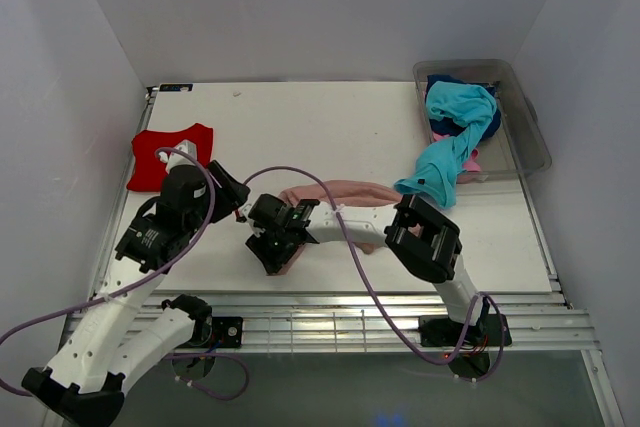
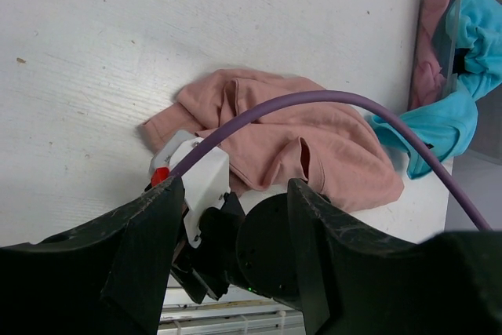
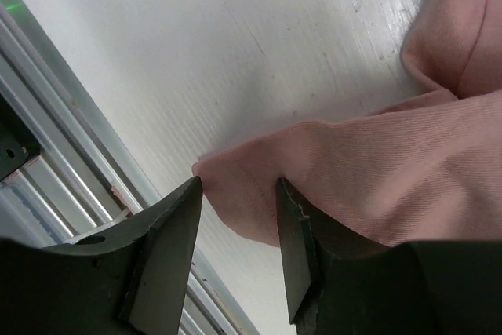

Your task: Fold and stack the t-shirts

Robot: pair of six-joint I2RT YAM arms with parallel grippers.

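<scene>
Right hand [image 3: 238, 187] closing on dusty-pink tee [image 3: 376, 186] fold (cloth not yet pinched) | left hand [image 2: 235, 186] wide, holding nothing

High rear overview, two close wrist views, common pink tee [image 1: 345, 190]

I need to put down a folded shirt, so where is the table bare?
Bare table lies at the far middle, between the red tee and the bin, and at the near right, below the turquoise tee. The near centre is crowded with the left pincer, the right pincer and the dusty-pink tee.
</scene>
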